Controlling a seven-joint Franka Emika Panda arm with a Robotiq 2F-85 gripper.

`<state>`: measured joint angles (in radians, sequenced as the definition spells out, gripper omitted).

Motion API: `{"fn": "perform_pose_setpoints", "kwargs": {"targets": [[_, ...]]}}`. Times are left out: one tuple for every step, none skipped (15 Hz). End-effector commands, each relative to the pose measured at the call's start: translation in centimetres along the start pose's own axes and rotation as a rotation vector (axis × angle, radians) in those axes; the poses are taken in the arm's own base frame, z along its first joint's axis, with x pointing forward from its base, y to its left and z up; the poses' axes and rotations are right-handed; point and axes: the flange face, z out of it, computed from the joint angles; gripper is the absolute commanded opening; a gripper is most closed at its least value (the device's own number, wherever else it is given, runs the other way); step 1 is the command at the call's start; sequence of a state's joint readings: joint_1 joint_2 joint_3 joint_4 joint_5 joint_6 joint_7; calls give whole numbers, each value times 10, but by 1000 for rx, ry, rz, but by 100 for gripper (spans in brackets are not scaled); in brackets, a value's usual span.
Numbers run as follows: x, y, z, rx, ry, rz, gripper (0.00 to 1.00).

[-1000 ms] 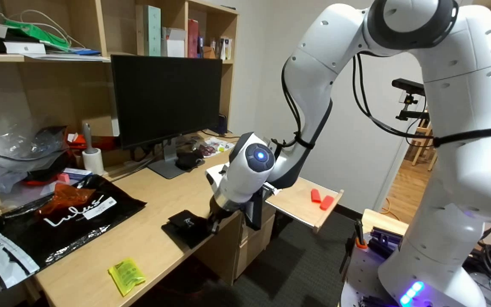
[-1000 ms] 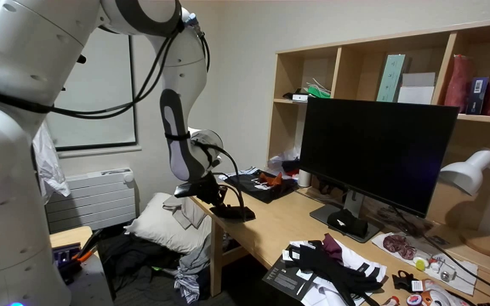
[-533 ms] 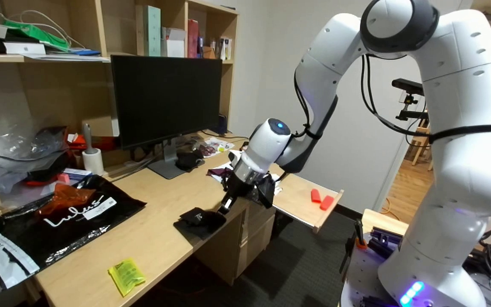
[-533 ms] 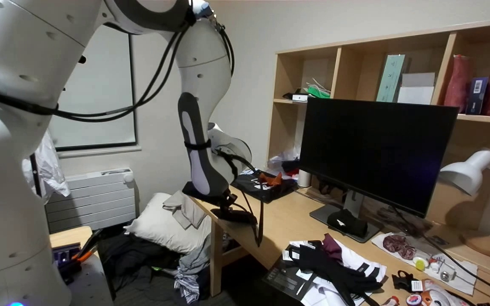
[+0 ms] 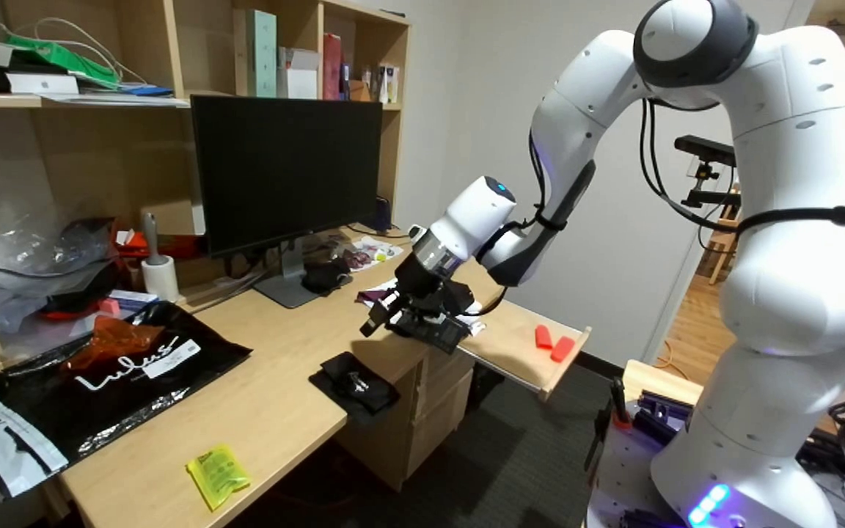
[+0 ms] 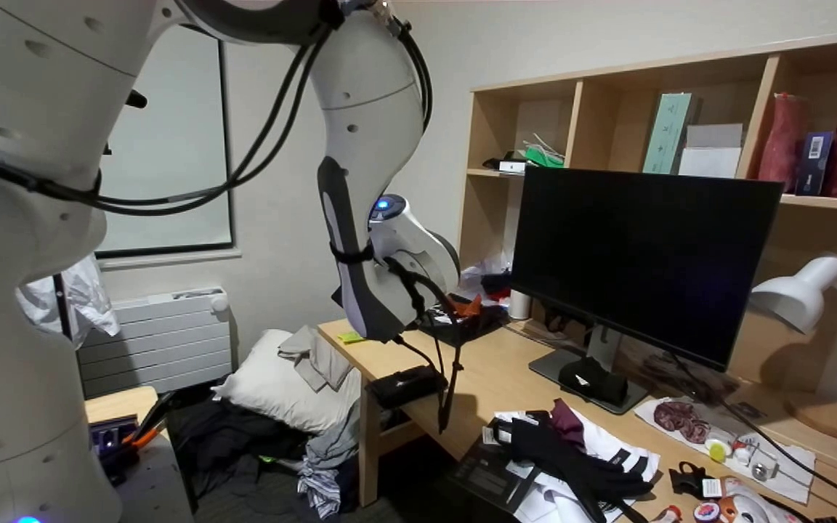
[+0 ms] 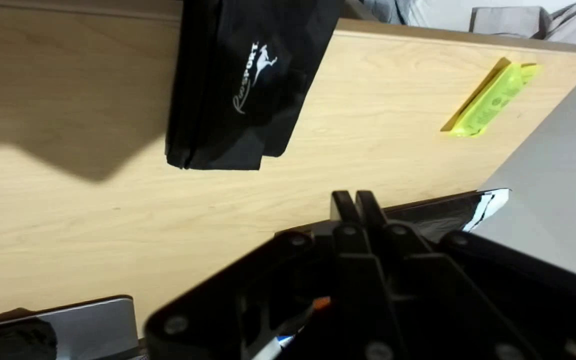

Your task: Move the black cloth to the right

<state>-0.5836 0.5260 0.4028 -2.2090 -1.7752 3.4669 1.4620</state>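
Observation:
The black cloth (image 5: 355,383) lies folded and flat at the desk's front edge and sticks out a little over it. It also shows in an exterior view (image 6: 405,386). In the wrist view the black cloth (image 7: 263,95) bears a small white logo at the top. My gripper (image 5: 372,323) is raised above the desk, apart from the cloth, up and to its right in that exterior view. In the wrist view the gripper's fingertips (image 7: 352,197) are almost together with nothing between them. The arm hides the gripper in an exterior view.
A yellow-green pad (image 5: 218,475) lies near the desk's front edge. A large black sheet (image 5: 206,337) with white markings covers the desk's far left there. A monitor (image 5: 287,172) stands at the back. A black glove (image 6: 571,461) and papers lie on the desk.
The black cloth has shifted right in an exterior view, toward and over the desk's front edge. My gripper was on the cloth and has lifted off, up and to the right.

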Motion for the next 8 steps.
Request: {"fn": "perform_pose_setpoints", "kwargs": {"targets": [[1, 0, 0, 2, 2, 2, 7], [1, -1, 0, 3, 2, 2, 7], [1, -2, 0, 4, 3, 1, 7], [1, -2, 0, 4, 3, 1, 7], [1, -2, 0, 4, 3, 1, 7], [1, -2, 0, 4, 3, 1, 7], [1, -2, 0, 4, 3, 1, 32], [-3, -3, 1, 5, -8, -4, 34]]}}
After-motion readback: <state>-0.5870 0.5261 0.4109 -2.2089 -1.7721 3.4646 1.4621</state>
